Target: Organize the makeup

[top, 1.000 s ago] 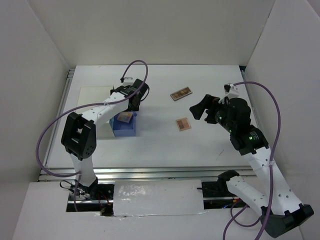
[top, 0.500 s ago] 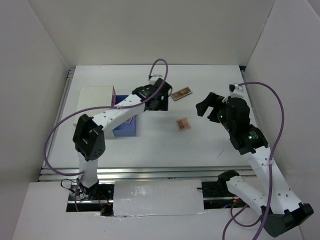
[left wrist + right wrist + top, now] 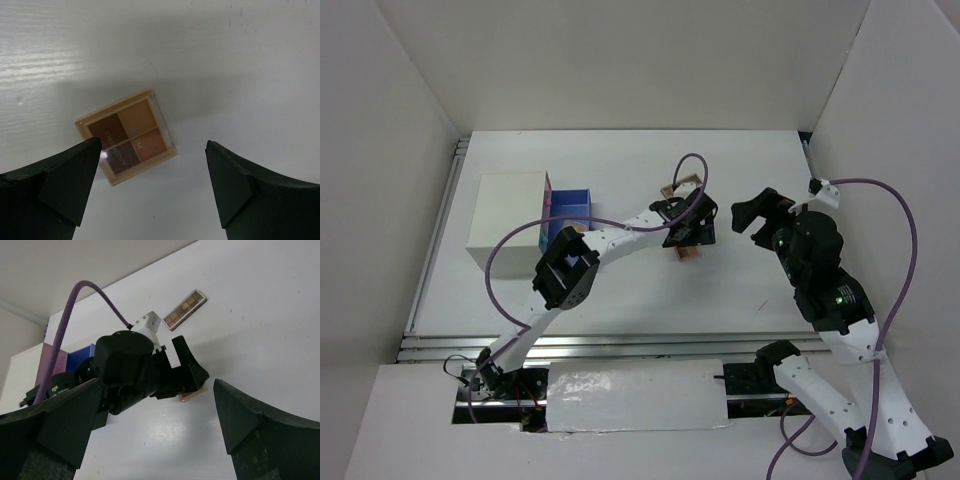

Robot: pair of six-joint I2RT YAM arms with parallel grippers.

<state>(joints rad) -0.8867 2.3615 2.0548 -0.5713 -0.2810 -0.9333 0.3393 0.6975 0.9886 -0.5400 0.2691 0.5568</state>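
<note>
The four-pan eyeshadow palette (image 3: 126, 136) looks like peachy plastic, with a glossy clear lid that catches glare over the dark pans. My left fingers (image 3: 57, 182) are matt black plastic, a bit grainy. The table (image 3: 240, 60) is smooth white with a soft sheen and a few tiny scuffs. The purple cable (image 3: 84, 286) looks smooth and rubbery.

Square palette (image 3: 126, 136): tan-gold frame; pans dark brown at 10 o'clock, ochre at 1, terracotta at 4, plum-brown at 7. Long palette (image 3: 185, 309): row of brown pans. Box (image 3: 505, 215): white; blue drawer (image 3: 575, 197) at its 3 o'clock.
</note>
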